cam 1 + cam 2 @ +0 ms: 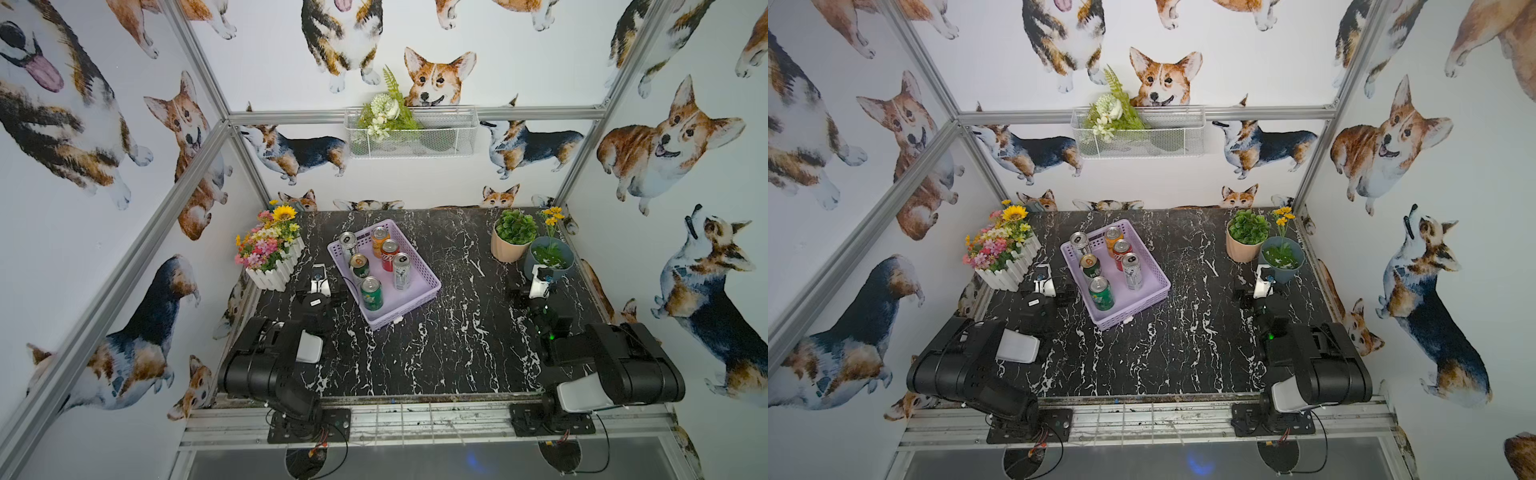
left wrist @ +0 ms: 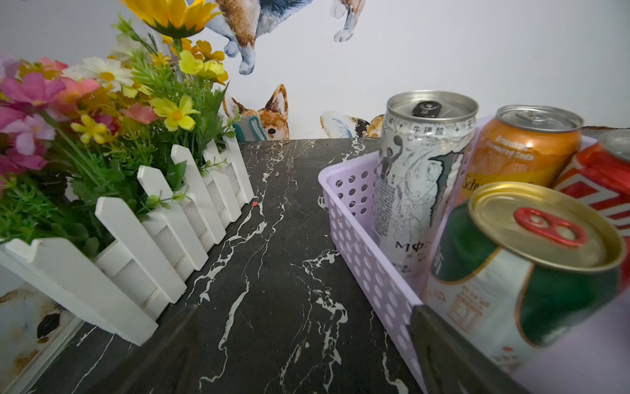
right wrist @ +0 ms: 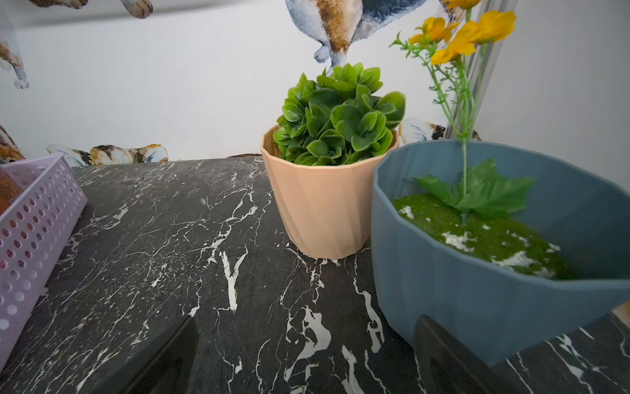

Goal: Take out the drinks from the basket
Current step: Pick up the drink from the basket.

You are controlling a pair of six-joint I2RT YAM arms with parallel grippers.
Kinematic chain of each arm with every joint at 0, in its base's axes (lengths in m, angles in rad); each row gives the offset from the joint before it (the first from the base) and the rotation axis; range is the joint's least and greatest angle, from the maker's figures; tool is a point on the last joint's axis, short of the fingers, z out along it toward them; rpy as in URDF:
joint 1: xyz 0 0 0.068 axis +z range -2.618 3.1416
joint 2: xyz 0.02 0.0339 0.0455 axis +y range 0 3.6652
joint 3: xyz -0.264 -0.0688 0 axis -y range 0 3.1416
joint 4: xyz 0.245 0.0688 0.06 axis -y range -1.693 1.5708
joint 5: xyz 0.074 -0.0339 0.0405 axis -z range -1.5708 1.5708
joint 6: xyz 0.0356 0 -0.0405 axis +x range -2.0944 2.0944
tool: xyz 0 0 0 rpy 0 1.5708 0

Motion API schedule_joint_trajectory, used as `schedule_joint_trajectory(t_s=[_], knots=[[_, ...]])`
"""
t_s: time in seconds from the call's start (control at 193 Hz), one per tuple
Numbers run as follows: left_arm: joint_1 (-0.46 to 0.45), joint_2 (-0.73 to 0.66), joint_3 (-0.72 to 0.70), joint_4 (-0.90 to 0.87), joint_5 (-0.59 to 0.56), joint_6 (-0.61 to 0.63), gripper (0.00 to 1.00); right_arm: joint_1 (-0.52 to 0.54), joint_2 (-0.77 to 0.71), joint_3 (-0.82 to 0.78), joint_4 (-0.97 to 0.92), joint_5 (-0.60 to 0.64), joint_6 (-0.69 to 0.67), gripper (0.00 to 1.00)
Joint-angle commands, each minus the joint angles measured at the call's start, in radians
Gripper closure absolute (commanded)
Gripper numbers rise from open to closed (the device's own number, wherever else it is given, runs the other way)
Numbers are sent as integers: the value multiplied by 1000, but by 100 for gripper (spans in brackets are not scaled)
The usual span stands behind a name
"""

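1. All six cans stand upright inside the basket (image 1: 392,305), which sits at an angle on the left-hand part of the table (image 1: 457,332). At the far end are a tall silver can (image 1: 348,245), an orange can (image 1: 380,241) and a red can (image 1: 390,254). Nearer the robot are a gold-lidded green can (image 1: 359,268), a second tall silver can (image 1: 402,271) and a plain green can (image 1: 371,293). None is out yet.
2. The left gripper (image 2: 303,308) lies low, just beside the basket's left wall. Its jaws are spread wide and it holds nothing. The right gripper (image 3: 306,320) is well apart from the basket, equally wide and empty.
3. The cans are packed close, so wide jaws coming down on one could knock its neighbour over. The tall silver ones look the likeliest to topple.
4. The basket looks light. A finger catching its rim or pierced wall would probably drag or tip it, cans and all. Smooth round metal may also slip from a shallow grip.
5. A flower box (image 1: 274,257) with a white fence hems the left gripper in on its other side.
6. The right gripper sits just beside a blue pot (image 1: 548,259), with a peach pot (image 1: 511,245) behind it. A careless swing away could bump either.
7. A wire basket (image 1: 411,133) hangs on the back wall, out of the way.
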Motion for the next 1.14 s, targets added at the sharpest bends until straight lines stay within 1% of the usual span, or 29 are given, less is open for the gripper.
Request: schedule_joint_trajectory(t_s=[0.0, 0.891, 0.948, 1.026, 1.103, 1.135], knots=[[1, 1, 4, 23, -5, 8, 0, 2, -5, 0, 10, 19, -9, 0], [1, 0, 1, 25, -4, 8, 0, 3, -7, 0, 9, 21, -3, 0], [12, 0, 11, 10, 7, 2, 0, 3, -4, 1, 7, 22, -5, 0], [38, -2, 21, -18, 61, -12, 0, 1, 0, 4, 8, 22, -5, 0], [41, -3, 20, -18, 65, -11, 0, 3, -6, -2, 13, 22, -4, 0], [40, -5, 17, -15, 62, -10, 0, 3, -11, -6, 22, 45, 3, 0]])
